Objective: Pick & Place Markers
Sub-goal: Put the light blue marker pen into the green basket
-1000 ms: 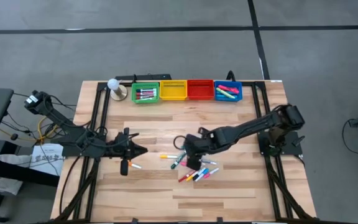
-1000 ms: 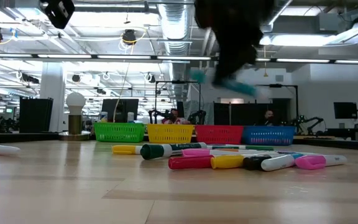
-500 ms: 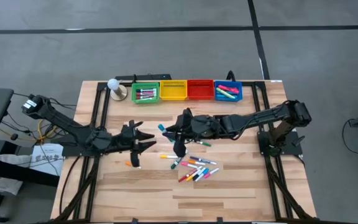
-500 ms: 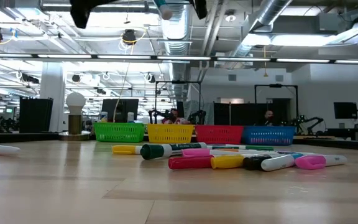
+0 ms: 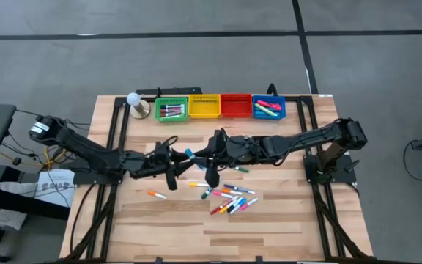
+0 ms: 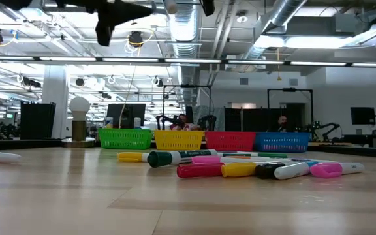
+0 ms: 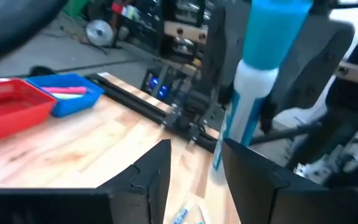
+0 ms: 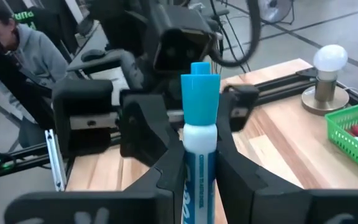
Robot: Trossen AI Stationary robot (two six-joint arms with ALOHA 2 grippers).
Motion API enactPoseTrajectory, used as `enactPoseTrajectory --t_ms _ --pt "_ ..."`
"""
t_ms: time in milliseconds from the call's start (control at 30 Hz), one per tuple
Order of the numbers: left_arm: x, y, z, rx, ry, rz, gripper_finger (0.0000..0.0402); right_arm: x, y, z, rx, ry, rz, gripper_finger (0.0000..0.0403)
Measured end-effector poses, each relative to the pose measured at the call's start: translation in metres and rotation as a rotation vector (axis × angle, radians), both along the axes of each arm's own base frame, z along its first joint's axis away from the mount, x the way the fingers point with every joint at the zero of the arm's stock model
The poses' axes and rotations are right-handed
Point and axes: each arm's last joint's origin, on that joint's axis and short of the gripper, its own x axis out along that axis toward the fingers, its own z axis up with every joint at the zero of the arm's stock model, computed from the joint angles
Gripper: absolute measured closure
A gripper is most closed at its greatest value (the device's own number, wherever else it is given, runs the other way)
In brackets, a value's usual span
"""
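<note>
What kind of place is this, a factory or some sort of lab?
Most likely a robotics lab or workshop in a large industrial hall. A wooden slatted work table stands on bare grey concrete floor, exposed silver ceiling ducts run overhead, and more dark monitor-filled workstations sit behind the table.

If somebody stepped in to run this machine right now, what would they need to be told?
Right pincer: shut on a blue-capped marker, held above mid-table.
Left pincer: open, right by that marker, apparently about to take it.
Done: some markers lie in the green bin and blue bin.
Left: a marker pile on the table and a lone orange-capped marker. Yellow and red bins look empty.
</note>
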Motion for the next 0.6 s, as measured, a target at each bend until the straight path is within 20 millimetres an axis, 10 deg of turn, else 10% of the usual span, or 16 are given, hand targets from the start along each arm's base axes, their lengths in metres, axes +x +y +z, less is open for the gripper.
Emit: enactPoseTrajectory --t_ms 600 --pt "0.0092 -0.0088 -0.0007 0.015 -0.082 -0.177 0.0268 0.0017 -0.0046 0.001 -0.017 -0.018 -0.017 0.0338"
